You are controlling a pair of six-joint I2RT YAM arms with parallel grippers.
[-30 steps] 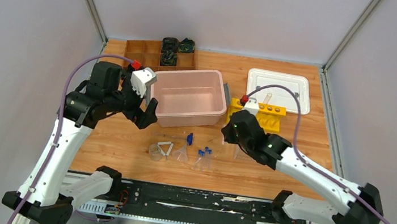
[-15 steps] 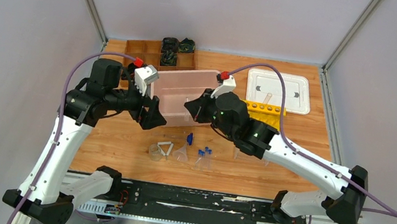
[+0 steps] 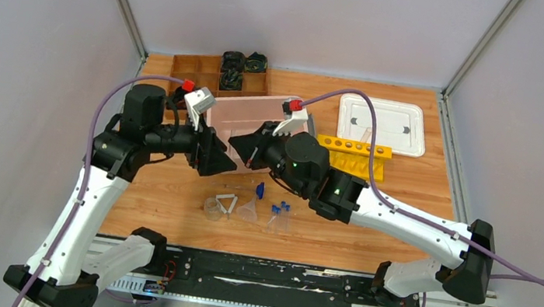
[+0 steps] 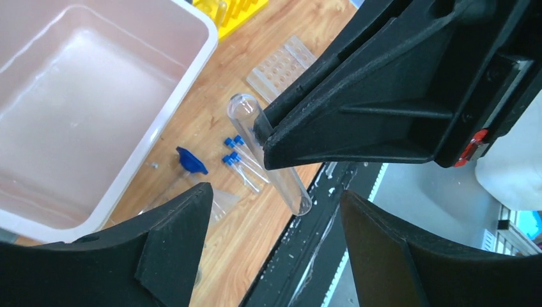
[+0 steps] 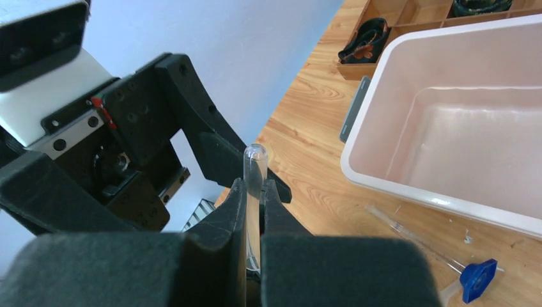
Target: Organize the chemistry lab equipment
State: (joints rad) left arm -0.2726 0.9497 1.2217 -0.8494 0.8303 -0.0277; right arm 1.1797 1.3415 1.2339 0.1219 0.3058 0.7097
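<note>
Black fingertips of the right gripper [image 5: 254, 192] pinch a clear, uncapped test tube [image 5: 254, 165] in mid-air in front of the pink bin [image 5: 447, 64]. The grip sits close to the tube's open mouth, which pokes out just past the jaws.

Facing it, the left gripper [image 4: 273, 195] stands spread wide and holds nothing. From the left wrist, the tube shows in the gap between the two fingers. It runs slantwise, with the rounded end farther from the camera and the open mouth nearer. The long free stretch hangs clear of the right gripper's tip, and that is the part the left fingers could take. Whether it is already deep enough between the pads cannot be told from these views.

The scene reads as a hand-over. The left gripper is the free one and the closer of the two to the tube's unheld length. Its closing line would cross the tube's long axis at an angle, not squarely.

From above, the two grippers meet nose to nose over the bin's near edge. The yellow tube rack [image 3: 353, 146] lies on the table [image 3: 170, 196] well off to the right, beyond the right arm. Two blue-capped tubes [image 3: 280, 209] lie on the wood nearer the bases.
</note>
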